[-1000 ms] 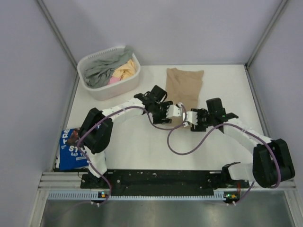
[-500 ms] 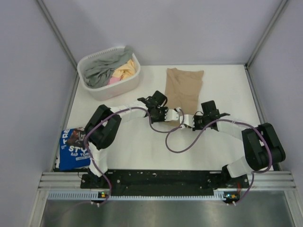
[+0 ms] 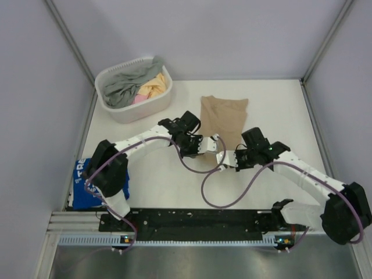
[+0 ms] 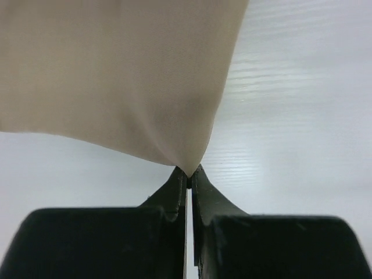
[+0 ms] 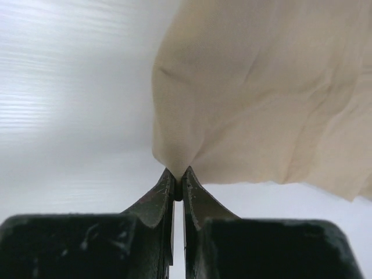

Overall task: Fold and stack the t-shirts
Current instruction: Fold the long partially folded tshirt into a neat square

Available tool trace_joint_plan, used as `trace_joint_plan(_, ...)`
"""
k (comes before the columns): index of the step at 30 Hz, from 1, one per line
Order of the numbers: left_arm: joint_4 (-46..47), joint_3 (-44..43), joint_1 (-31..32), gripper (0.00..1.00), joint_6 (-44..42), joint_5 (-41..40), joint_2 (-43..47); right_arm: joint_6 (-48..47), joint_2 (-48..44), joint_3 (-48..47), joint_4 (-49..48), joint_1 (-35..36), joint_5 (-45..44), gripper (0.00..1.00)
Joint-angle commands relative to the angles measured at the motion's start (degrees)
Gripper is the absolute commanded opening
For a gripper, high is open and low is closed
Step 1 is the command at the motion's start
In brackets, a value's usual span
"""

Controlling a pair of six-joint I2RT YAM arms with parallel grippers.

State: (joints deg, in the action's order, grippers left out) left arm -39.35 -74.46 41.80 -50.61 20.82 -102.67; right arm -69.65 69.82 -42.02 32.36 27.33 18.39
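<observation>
A tan t-shirt, folded into a long strip, lies at the middle back of the table. My left gripper is shut on a near corner of it. In the left wrist view the cloth pulls up into a peak between the left gripper's closed jaws. My right gripper is shut on the neighbouring near corner, and the right wrist view shows the tan cloth pinched the same way in the right gripper. A blue t-shirt with white lettering lies folded at the near left edge, partly behind the left arm.
A white slotted basket holding grey, yellow and pink cloth stands at the back left. Grey walls close in the table on three sides. Purple cables loop from both arms over the table's middle.
Both grippers have gone from open to shut on the tan t-shirt's near edge. They have drawn back toward the near side, and the shirt has shifted slightly left and lifted at that edge.
</observation>
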Motion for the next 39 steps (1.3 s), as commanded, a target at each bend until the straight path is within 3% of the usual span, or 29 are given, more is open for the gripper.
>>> trace_joint_plan(1,-9.2,0.6,2.5,0.00,2.5,8.0,11.0,4.0,-8.4,-4.6,22.2,8.4,-0.5,0.00)
trace_joint_plan(6,-23.4,-1.7,2.8,0.00,4.2,14.4,15.6,11.1,-16.0,-12.3,35.5,14.8,1.4,0.00)
trace_joint_plan(10,-24.1,-6.2,1.8,0.00,9.9,13.6,15.6,13.6,-16.6,-17.6,36.5,14.8,1.7,0.00)
trace_joint_plan(12,-21.5,-8.6,-0.5,0.00,13.5,11.7,14.2,13.9,-15.3,-18.3,33.6,11.6,-0.3,0.00)
trace_joint_plan(16,-15.5,-14.8,-6.0,0.00,18.7,8.0,9.2,18.0,-8.9,-19.5,22.0,-1.5,0.7,0.00)
trace_joint_plan(24,-12.8,-33.2,-10.2,0.00,22.2,2.6,-9.1,25.1,10.3,-27.8,7.7,-12.3,-2.5,0.00)
trace_joint_plan(29,-11.0,-43.7,-11.0,0.00,26.2,-3.2,-19.0,28.6,20.7,-34.3,6.6,-15.9,-3.9,0.00)
trace_joint_plan(33,-5.7,-43.3,-11.0,0.00,27.7,-6.0,-21.7,30.6,26.8,-36.6,4.8,-17.3,-3.5,0.00)
trace_joint_plan(39,-6.0,-45.5,-11.2,0.00,29.7,-11.9,-26.3,35.7,32.6,-37.3,-5.2,-17.4,-4.7,0.01)
